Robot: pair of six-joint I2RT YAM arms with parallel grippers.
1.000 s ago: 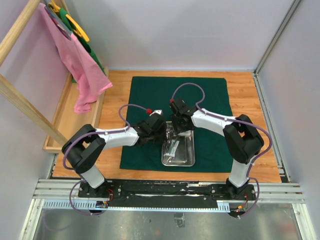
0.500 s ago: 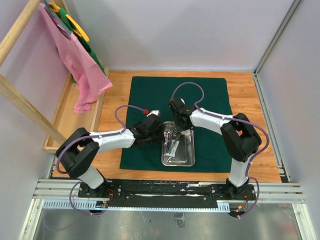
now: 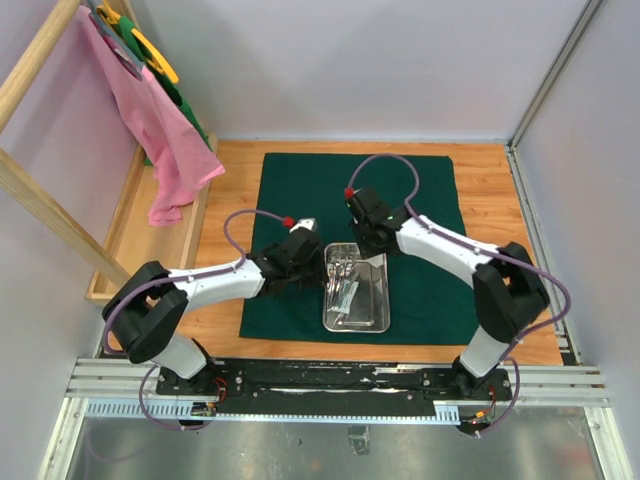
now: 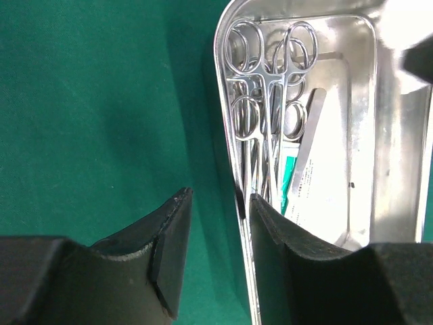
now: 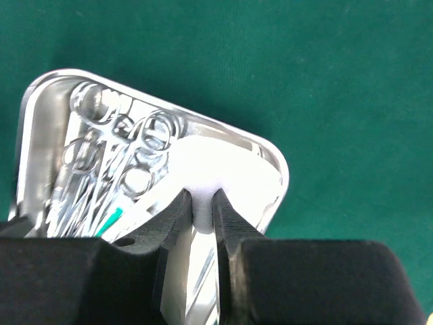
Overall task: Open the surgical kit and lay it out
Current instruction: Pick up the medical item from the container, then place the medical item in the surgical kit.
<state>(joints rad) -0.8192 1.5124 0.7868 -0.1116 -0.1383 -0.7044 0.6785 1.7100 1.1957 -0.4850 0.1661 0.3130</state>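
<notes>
We found the dark green cloth wrap (image 3: 300, 200) spread flat under the steel tray (image 3: 385, 300), so we judged the opening step done. The laying out had barely begun, since nothing lay on the cloth outside the tray. The forceps (image 4: 270, 81) sat bunched along the tray's left wall with their ring handles toward its far end. The tweezers (image 4: 308, 145) lay just beside them toward the tray's middle, over the small white packet (image 4: 318, 189). All of these were yet to be removed.

The right gripper (image 5: 201, 206) was over the tray's far right corner, its fingers (image 5: 177, 213) drawn nearly together and pinching the white gauze wad (image 5: 210, 162). We could not tell whether the wad had cleared the tray floor.

The left gripper (image 4: 220, 210) sat at the tray's left wall with its jaws about half apart, straddling the rim. One finger was over the cloth and the other was at the inner side of the wall. It clamped nothing that we could see.
</notes>
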